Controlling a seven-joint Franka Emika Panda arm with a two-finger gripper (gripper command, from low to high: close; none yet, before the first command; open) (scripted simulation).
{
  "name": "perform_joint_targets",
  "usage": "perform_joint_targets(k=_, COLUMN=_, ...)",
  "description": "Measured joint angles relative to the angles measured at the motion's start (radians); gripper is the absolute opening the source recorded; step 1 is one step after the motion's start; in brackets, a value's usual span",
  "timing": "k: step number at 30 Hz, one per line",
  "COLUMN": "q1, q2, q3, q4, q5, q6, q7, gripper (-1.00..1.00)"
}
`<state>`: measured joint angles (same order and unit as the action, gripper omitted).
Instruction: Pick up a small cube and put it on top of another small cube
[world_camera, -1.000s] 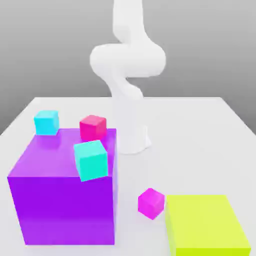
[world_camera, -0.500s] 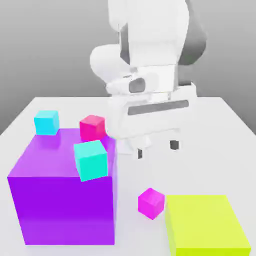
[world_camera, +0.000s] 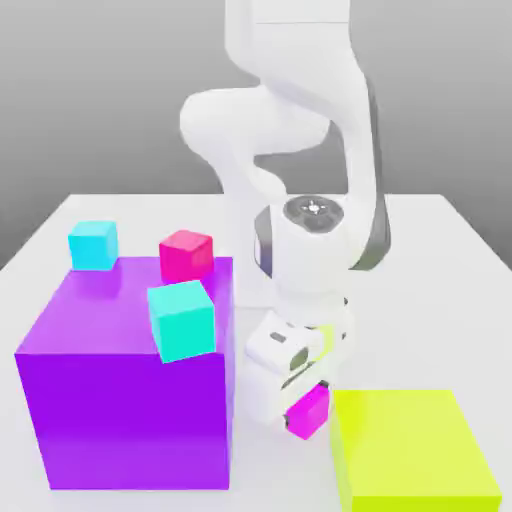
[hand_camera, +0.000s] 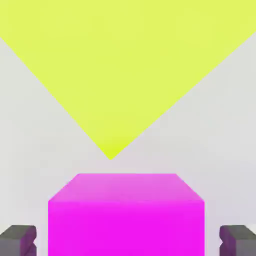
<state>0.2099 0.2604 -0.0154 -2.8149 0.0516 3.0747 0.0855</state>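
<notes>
You are holding the claw (hand_camera: 128, 241) open around the magenta cube (world_camera: 308, 412), while the yellow block (world_camera: 405, 440) is sitting at the cube's four o'clock in the exterior view.

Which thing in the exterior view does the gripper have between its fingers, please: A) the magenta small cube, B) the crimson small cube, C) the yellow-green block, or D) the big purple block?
A: the magenta small cube sits between the two fingers in the hand view.
</notes>
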Motion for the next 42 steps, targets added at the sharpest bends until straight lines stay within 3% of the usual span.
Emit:
perform_joint_targets(k=5, q1=0.003, q2=-0.027, q3=-0.005, q4=-0.005, q5=-0.008, q6=-0.023, q7=0.006, gripper=-1.0)
perform_joint_targets(k=11, q1=0.009, q2=-0.232, q3=-0.022, q4=-0.04, q5=-0.049, q6=-0.192, q7=0.036, gripper=-1.0)
perform_joint_targets(k=17, q1=-0.021, q2=-0.425, q3=-0.019, q4=0.027, q5=-0.063, q6=-0.278, q7=0.142, gripper=-1.0)
perform_joint_targets(k=37, q1=-0.463, q2=-1.007, q3=-0.04, q4=0.185, q5=-0.12, q6=-1.087, q7=0.749, gripper=-1.0)
perform_joint_targets(k=39, q1=-0.466, q2=-1.034, q3=-0.03, q4=0.152, q5=-0.095, q6=-1.138, q7=0.781, gripper=-1.0)
perform_joint_targets(k=42, q1=-0.459, q2=-1.018, q3=-0.021, q4=0.067, q5=-0.075, q6=-1.078, q7=0.793, gripper=-1.0)
